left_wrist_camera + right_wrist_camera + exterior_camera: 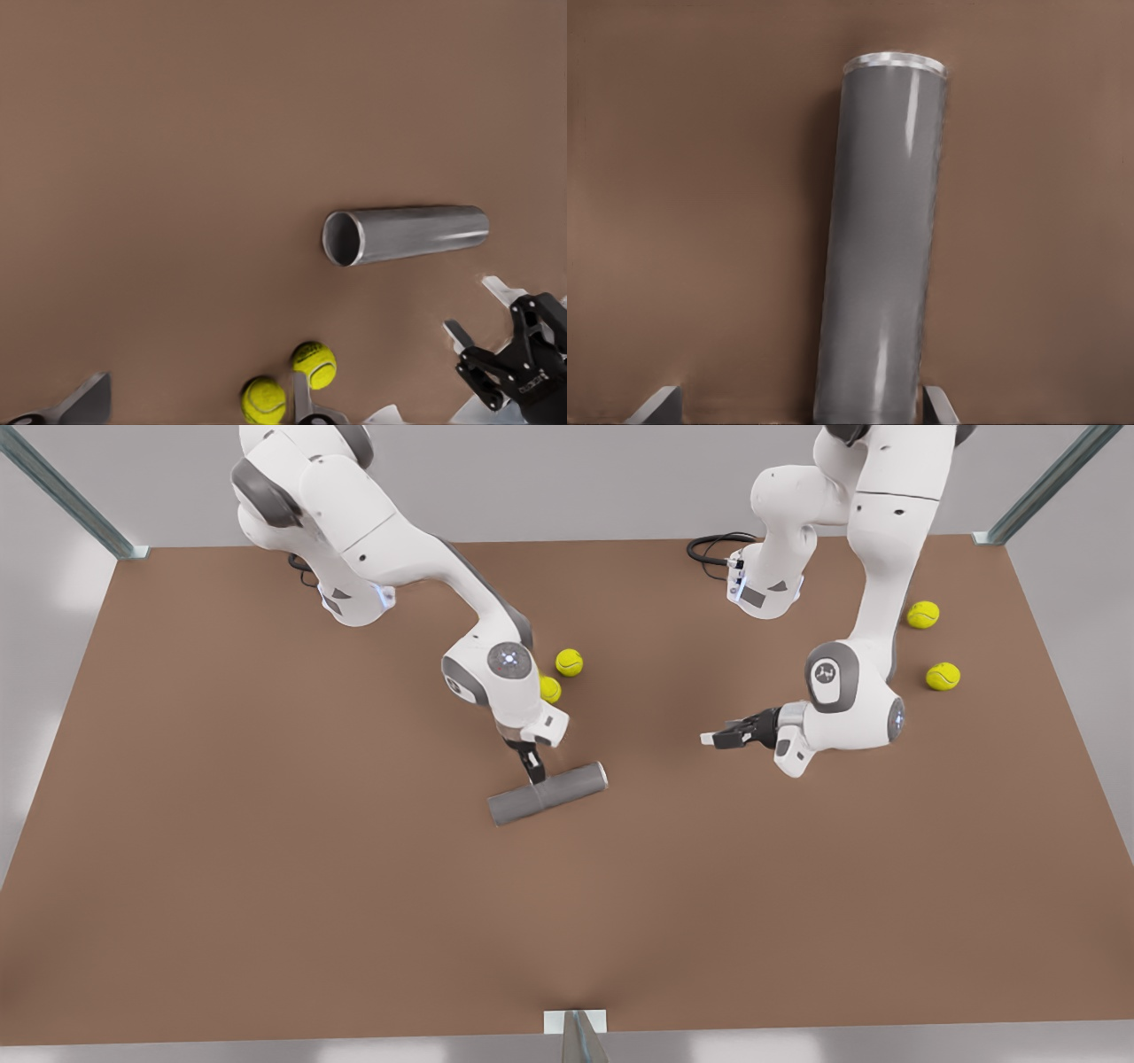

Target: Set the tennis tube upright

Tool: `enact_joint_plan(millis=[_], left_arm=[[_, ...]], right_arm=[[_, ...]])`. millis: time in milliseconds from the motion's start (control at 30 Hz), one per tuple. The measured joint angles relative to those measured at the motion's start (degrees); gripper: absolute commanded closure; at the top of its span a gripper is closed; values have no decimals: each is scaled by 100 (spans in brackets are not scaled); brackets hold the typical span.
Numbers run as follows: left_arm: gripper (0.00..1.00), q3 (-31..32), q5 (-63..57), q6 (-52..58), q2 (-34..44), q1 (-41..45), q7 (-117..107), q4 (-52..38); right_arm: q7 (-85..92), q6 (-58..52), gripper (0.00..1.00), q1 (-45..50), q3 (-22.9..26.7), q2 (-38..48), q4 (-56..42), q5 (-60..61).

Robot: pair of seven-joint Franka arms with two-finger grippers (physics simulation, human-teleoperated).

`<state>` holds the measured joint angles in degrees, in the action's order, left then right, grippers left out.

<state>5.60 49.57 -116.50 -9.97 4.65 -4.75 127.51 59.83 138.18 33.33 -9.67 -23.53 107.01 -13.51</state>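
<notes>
The tennis tube is a dark grey cylinder lying flat on the brown table, near its middle. Its silvery rim is the end toward the front view's right. My right gripper, on the arm at the front view's left, stands over the tube's middle. It is open, and in the right wrist view the tennis tube runs between its fingertips. My left gripper, on the other arm, is open and points sideways at the rim end from a short way off. From there the tennis tube shows its open mouth, with the right gripper near it.
Two yellow tennis balls lie just behind the right arm's wrist. Two more tennis balls lie at the front view's far right. Metal frame posts stand at the table's edges. Black cables lie at the back.
</notes>
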Motion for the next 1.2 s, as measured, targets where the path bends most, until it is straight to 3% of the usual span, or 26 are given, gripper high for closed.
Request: enact_joint_plan(millis=[100,267,400,600,967,1200], left_arm=[[0,192,724,-449,-186,51,438,94],[0,486,2548,-1176,-583,215,1275,280],[0,660,3574,-1596,-751,415,1946,288],[0,836,4576,-1978,-1124,717,3196,67],[0,1011,5784,-2282,-1937,1020,4736,-450],[0,1168,6231,-2323,-2247,1305,5337,-735]], right_arm=[[-234,-1254,0,-841,79,563,-769,328],[-1691,-3361,0,-1469,1042,758,-2457,-42],[-2711,-4505,0,-1864,983,1918,-1714,139],[-3978,-4819,0,-1965,681,1859,-1063,212],[-5405,-5155,0,-1644,709,1461,-1717,37],[-5983,-5307,0,-1991,847,2181,-1975,27]])
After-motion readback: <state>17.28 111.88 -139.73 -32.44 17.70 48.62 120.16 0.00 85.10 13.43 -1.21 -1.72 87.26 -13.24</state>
